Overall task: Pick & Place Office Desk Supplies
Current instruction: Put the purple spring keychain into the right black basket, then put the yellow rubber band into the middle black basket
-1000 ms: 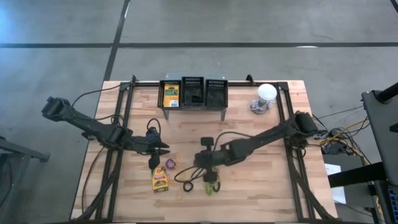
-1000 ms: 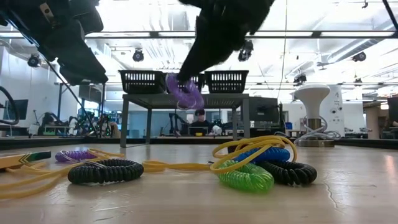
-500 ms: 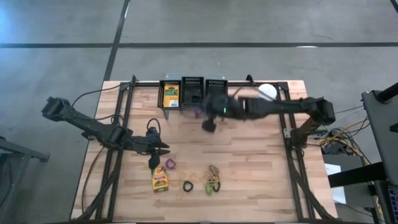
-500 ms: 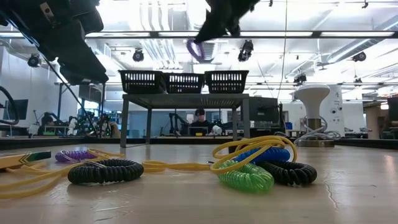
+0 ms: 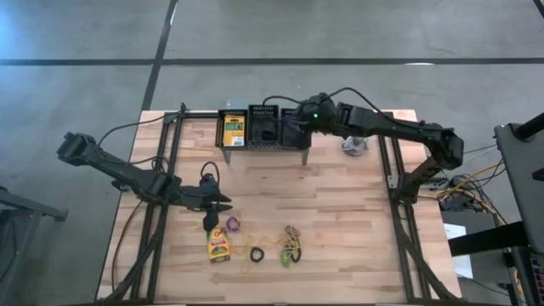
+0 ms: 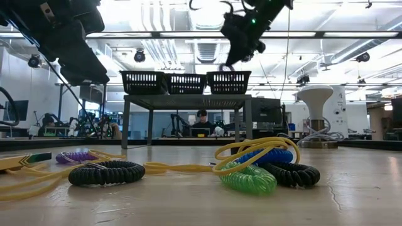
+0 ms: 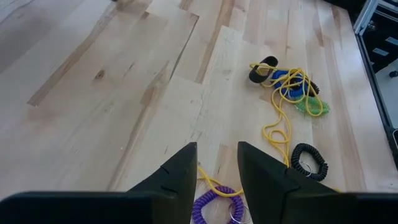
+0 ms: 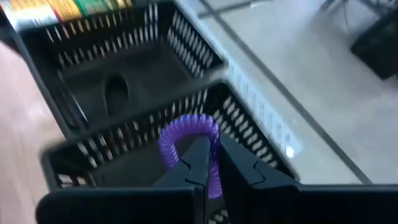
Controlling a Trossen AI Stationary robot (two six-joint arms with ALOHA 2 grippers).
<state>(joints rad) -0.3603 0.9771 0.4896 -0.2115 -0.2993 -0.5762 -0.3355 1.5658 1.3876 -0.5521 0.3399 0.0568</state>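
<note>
The right gripper (image 8: 210, 163) is clenched on a purple coiled band (image 8: 189, 134), fingers pinched tight around the loop, and it hangs right above the far-right basket (image 5: 295, 129) of the row of three black mesh bins at the far edge of the table (image 5: 348, 221). In the low view the gripper (image 6: 233, 53) sits just above that bin's rim (image 6: 228, 82), the coil dangling beneath it. So this looks like the drop-off stage of one pick-and-place round: item carried, bin reached, release not yet made. The next move, by my reading, calls for a short descent so the coil clears the rim, then a parting of the fingers squarely over this compartment and not the middle one (image 5: 263, 127).

Moving outward: the far-left bin holds a yellow-and-green crayon box (image 5: 234, 129). Down at the near side there's plenty left, namely another crayon box (image 5: 219, 245), a second purple coil (image 5: 232, 223), a black coil (image 5: 257, 254), and a tangle of yellow, green and blue bands (image 5: 291, 248).

The left gripper (image 7: 216, 163) waits low over the near-left part of the table, fingers parted and holding nothing, with that second purple coil (image 7: 214, 206) just beneath its tips.
</note>
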